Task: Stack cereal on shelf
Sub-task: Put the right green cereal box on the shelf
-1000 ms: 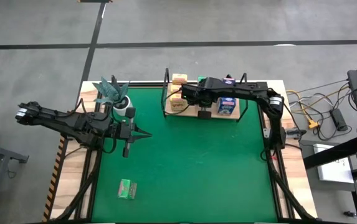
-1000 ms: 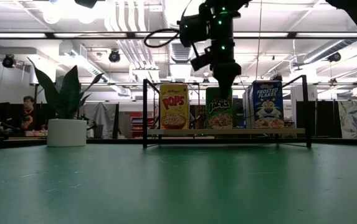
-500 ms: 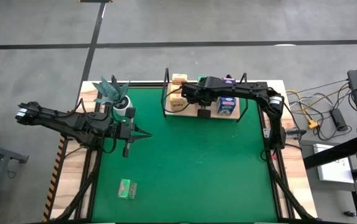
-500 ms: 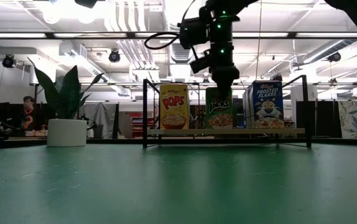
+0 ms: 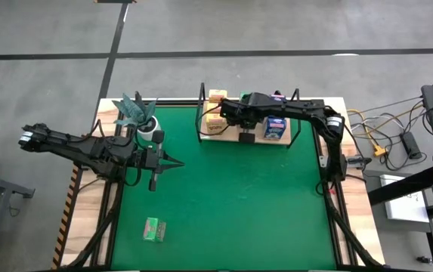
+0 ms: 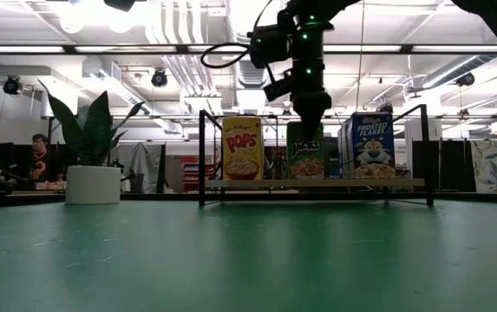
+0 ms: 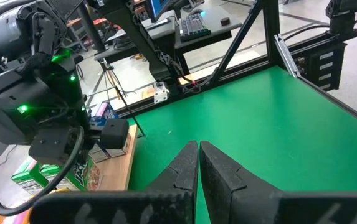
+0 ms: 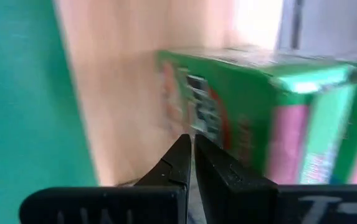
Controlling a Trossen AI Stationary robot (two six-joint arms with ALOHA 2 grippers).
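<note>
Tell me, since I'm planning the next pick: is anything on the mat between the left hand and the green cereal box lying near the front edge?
Nothing visible. The left hand, shut, hangs over bare green mat; the green box lies flat beyond it, with only open mat between. The plant pot sits off on the opposite side.

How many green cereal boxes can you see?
3: two green boxes stand on the shelf by the right gripper, one behind the other; another green box lies on the mat's near-left part. More may hide behind.
</note>
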